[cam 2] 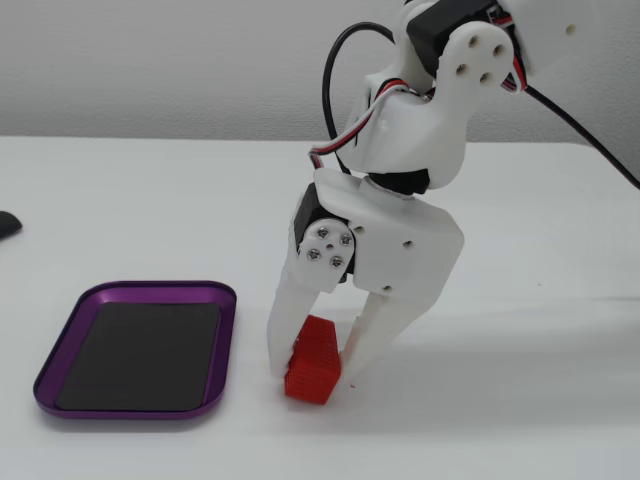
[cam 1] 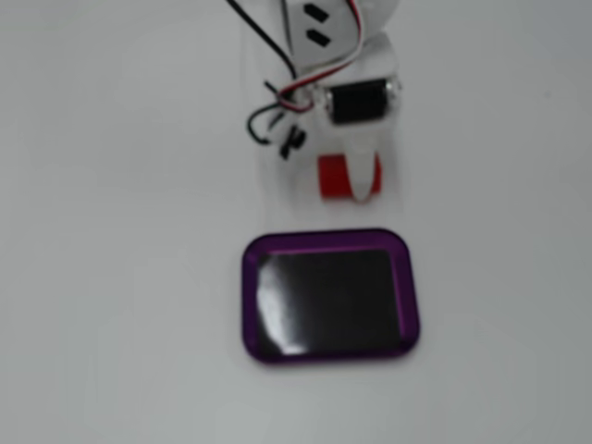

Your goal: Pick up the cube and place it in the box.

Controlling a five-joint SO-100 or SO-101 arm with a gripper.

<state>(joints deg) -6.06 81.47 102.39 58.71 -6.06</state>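
The white arm bends steeply down from the upper right in a fixed view, its gripper (cam 2: 313, 366) pointing at the tabletop (cam 2: 520, 400) with both jaws closed against the tilted cube (cam 2: 314, 362), fingertips almost touching the surface

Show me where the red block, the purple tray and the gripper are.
red block (cam 2: 313, 360): side-on fixed view, on its bumpy side face between the fingers.
purple tray (cam 2: 224, 340): same fixed view, on the right rim.
gripper (cam 2: 313, 368): same fixed view, midway between the fingertips, closed around the block.

cube (cam 2: 313, 360) right of box (cam 2: 60, 345) — side view
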